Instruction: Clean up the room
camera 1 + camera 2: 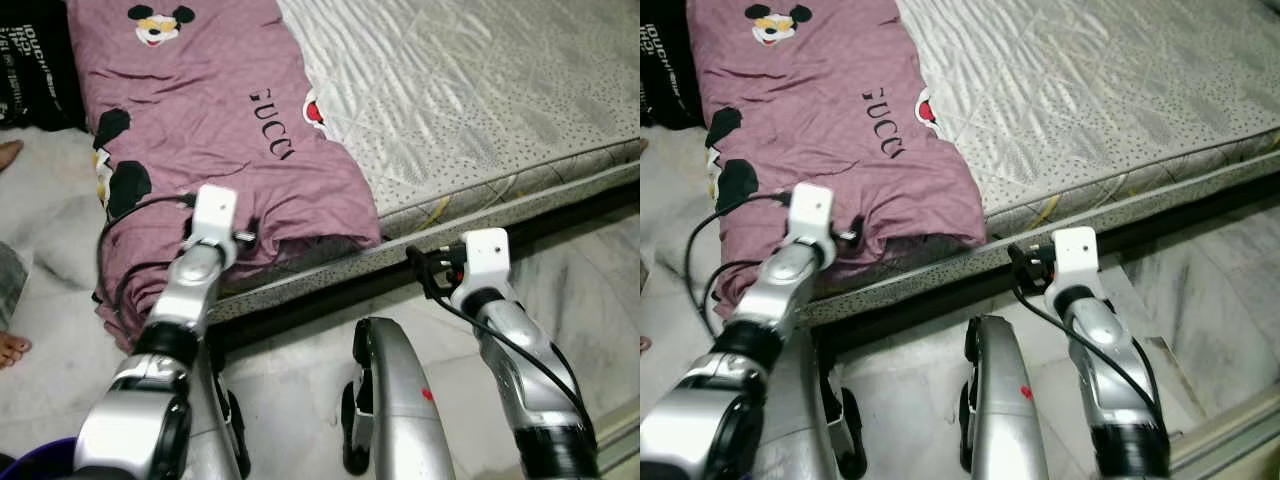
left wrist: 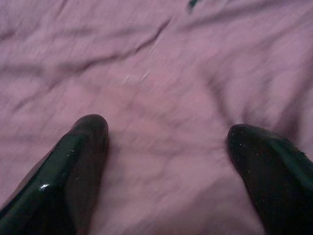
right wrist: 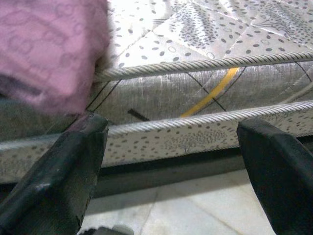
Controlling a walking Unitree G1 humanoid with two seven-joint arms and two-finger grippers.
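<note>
A mauve blanket [image 1: 200, 110] with cartoon mouse prints and black lettering lies over the left part of the mattress [image 1: 480, 90], and its near corner hangs over the bed's edge. My left gripper [image 2: 166, 132] is open right at the blanket's wrinkled fabric [image 2: 161, 73] near that corner, with nothing clamped between its fingers [image 2: 83, 147]. My right gripper [image 3: 171, 127] is open and low in front of the mattress side [image 3: 205, 93], holding nothing; the blanket's hanging fold [image 3: 49, 54] is just beside it.
The bed frame edge [image 1: 520, 215] runs across in front of me above the marble floor [image 1: 300, 370]. A person's bare feet [image 1: 12, 348] rest on the marble floor at the left. Dark printed cloth [image 1: 30, 60] lies at the far left.
</note>
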